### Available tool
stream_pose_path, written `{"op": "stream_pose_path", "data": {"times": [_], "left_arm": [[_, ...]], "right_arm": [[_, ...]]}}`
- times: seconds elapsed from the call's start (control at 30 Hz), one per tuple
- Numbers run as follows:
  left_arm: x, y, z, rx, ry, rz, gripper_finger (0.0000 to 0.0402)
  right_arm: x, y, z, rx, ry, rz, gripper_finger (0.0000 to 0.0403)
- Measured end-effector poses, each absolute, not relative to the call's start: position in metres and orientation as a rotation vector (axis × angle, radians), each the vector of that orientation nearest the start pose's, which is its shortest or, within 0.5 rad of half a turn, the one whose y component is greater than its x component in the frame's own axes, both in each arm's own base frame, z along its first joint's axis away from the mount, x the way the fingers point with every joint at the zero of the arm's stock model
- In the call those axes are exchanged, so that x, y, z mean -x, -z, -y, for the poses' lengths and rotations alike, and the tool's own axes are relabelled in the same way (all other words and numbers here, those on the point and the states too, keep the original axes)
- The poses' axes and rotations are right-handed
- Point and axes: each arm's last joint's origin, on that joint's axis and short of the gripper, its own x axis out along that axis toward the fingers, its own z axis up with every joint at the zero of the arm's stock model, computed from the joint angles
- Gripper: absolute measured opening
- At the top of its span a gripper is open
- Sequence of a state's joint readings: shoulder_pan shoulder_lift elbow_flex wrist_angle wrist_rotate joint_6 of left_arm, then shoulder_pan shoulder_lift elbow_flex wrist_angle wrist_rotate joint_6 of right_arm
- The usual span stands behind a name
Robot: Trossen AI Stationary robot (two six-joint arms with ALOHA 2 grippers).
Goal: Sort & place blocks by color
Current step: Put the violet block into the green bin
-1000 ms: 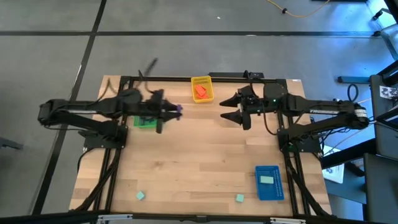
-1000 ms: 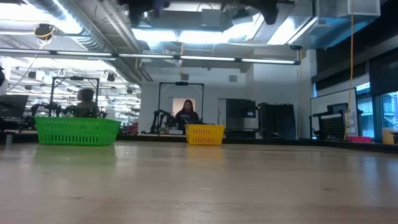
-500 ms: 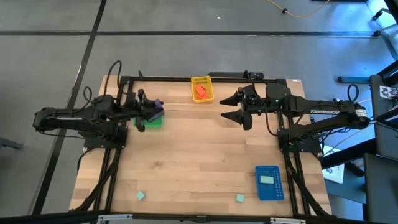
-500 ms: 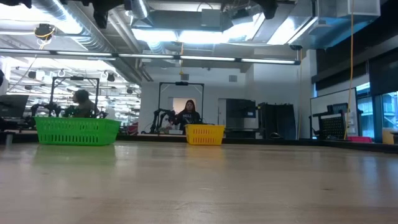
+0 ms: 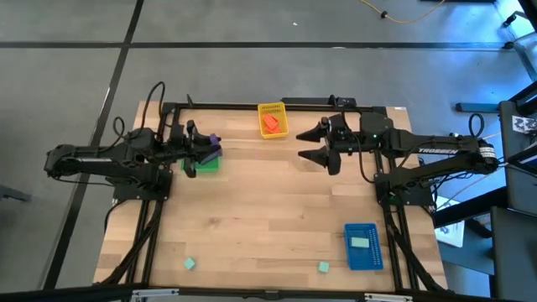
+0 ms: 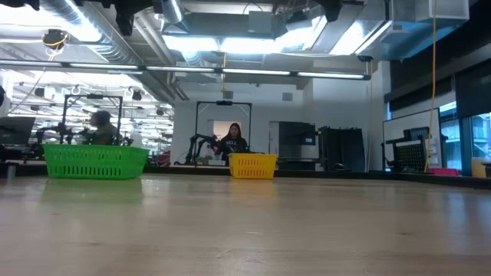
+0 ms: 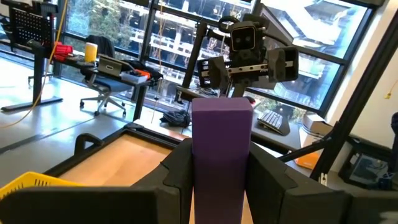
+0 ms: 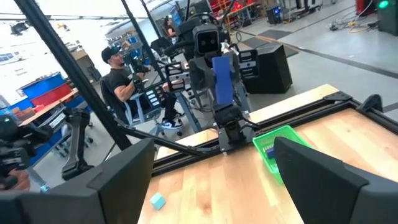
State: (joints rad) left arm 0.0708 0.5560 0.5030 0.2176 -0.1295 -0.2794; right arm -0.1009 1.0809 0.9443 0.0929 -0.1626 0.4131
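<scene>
Left gripper (image 7: 221, 180) pinching upright purple block (image 7: 221, 149), plain smooth rectangular brick, right gripper (image 5: 312, 144) spread wide

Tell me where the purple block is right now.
The purple block is clamped in the left gripper, held above the green tray at the table's far left in the high view; the left wrist view shows it upright between the fingers.

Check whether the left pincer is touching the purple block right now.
Touching. In the left wrist view, the purple block stands upright between the left pincer's two fingers, both pressed against its sides.
</scene>
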Motion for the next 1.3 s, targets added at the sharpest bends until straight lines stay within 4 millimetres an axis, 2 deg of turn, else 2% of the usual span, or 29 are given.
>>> {"op": "stream_pose_path", "data": {"times": [0.7, 0.83, 1.0, 1.2, 1.3], "left_arm": [[-0.138, -0.305, -0.014, 0.286, -0.196, 0.187, 0.0097], [-0.138, -0.302, -0.016, 0.331, -0.273, 0.170, 0.0097], [-0.138, -0.306, -0.026, 0.382, -0.452, 0.028, 0.0097], [-0.139, -0.315, -0.050, 0.436, -0.685, -0.291, 0.0097], [-0.140, -0.305, -0.064, 0.482, -0.781, -0.493, 0.0097]], "right_arm": [[-0.242, -0.360, 0.022, -0.416, 0.009, -0.028, 0.0332], [-0.242, -0.360, 0.022, -0.416, 0.009, -0.028, 0.0332], [-0.243, -0.358, 0.022, -0.417, 0.011, -0.037, 0.0332], [-0.243, -0.354, 0.022, -0.421, 0.021, -0.077, 0.0332], [-0.243, -0.354, 0.022, -0.421, 0.022, -0.077, 0.0332]]}}
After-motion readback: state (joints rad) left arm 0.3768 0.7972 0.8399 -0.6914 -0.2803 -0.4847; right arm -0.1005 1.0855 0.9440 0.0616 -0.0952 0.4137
